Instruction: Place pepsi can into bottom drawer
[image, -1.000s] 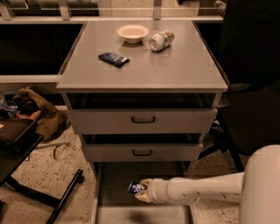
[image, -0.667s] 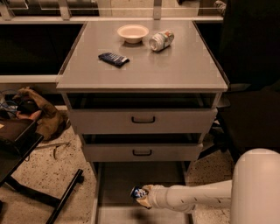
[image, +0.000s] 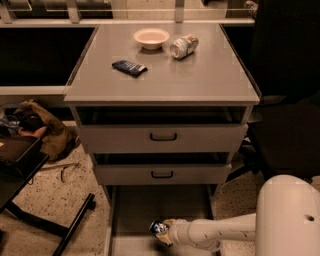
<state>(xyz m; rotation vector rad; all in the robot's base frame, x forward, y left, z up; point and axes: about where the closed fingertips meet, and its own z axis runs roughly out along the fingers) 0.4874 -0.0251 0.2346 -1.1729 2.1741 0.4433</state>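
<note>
The pepsi can (image: 158, 228), small and blue with white and red marks, is held at the tip of my gripper (image: 165, 233), which is shut on it. My white arm reaches in from the lower right. The can is just above the grey floor of the open bottom drawer (image: 160, 202), near the drawer's front and left of its middle. I cannot tell whether the can touches the floor.
Two grey drawers with black handles (image: 163, 136) (image: 161, 174) sit above, both slightly open. On the cabinet top lie a white bowl (image: 151, 37), a silver-white can (image: 183, 46) and a dark blue packet (image: 129, 67). A brown cloth (image: 45, 131) and a black stand leg (image: 75, 225) are on the left floor.
My gripper has moved down and toward the drawer's front with the pepsi can in it, bringing it closer to the drawer floor. Nothing on the cabinet top moved.
</note>
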